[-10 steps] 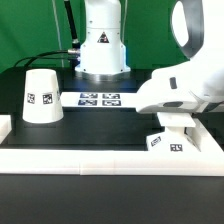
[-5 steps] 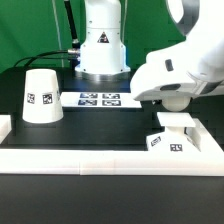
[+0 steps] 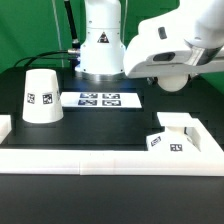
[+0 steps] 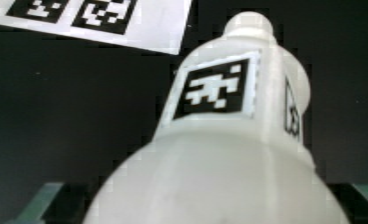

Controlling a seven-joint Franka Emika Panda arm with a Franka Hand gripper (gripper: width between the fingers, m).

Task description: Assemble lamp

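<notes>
Lifting up since the earlier picture, the end effector [image 3: 172,76] is now high over the worktop [image 3: 100,125] and more to the exterior view's left. It grips the bulb [image 3: 172,83], which hangs in the air. The base [image 3: 173,136] sits below the end effector, well apart from it. The shade [image 3: 40,97] stands far off to the exterior view's left. The wrist view shows the tag [image 4: 216,88] on the bulb, the fingers [image 4: 48,200] beside it and the marker board [image 4: 101,20] beyond.
</notes>
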